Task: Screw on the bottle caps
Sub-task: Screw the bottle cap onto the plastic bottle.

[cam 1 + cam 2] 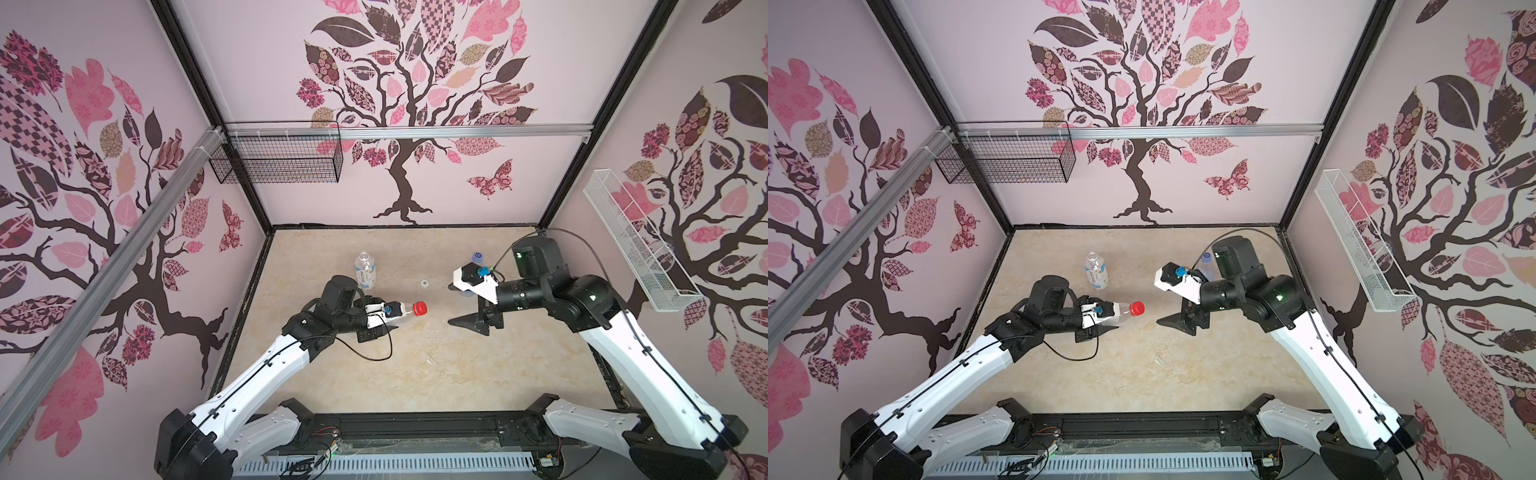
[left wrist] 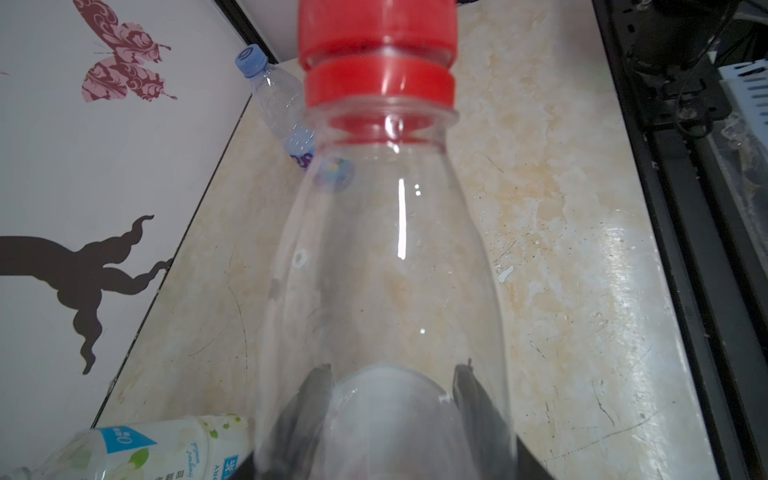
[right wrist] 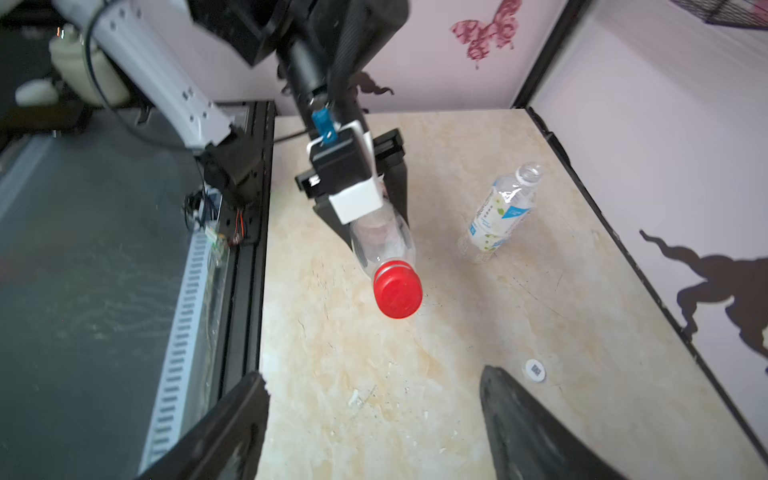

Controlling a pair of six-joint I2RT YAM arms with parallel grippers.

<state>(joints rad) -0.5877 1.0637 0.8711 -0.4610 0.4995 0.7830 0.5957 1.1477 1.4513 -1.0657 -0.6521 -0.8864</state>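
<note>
**Holding the red-capped bottle level, right jaws spread and empty**

Nearest the base, over the bare counter (image 1: 415, 374): left jaws shut on the lower body of the red-capped bottle (image 3: 384, 245), dark fingers (image 2: 478, 407) pressed against both sides of the clear wall. Held lying over, almost level, neck pointing across toward the right arm (image 1: 631, 361). Seated on that neck, the red cap (image 3: 397, 293), with a narrow band of clear neck showing between cap and red collar ring (image 2: 378, 85) in the left wrist view. Cap end raised off the counter, shadow beneath it.

Facing the cap from the opposite side and well apart from it: right jaws spread wide, gripping nothing, only counter showing between the two dark fingers (image 3: 536, 424) in the right wrist view.

Farther back, lying flat on the counter between the two arms: the white cap (image 1: 424, 283), dark mark upward, apart from every bottle. Beyond the left wrist, standing upright with an uncapped mouth: the taller bottle (image 1: 365, 270), white-green label. Farthest, just behind the right wrist and largely hidden by it in both top views: the blue-capped bottle (image 2: 282, 104), blue cap (image 1: 478, 257) on its neck, white mark on top.
</note>
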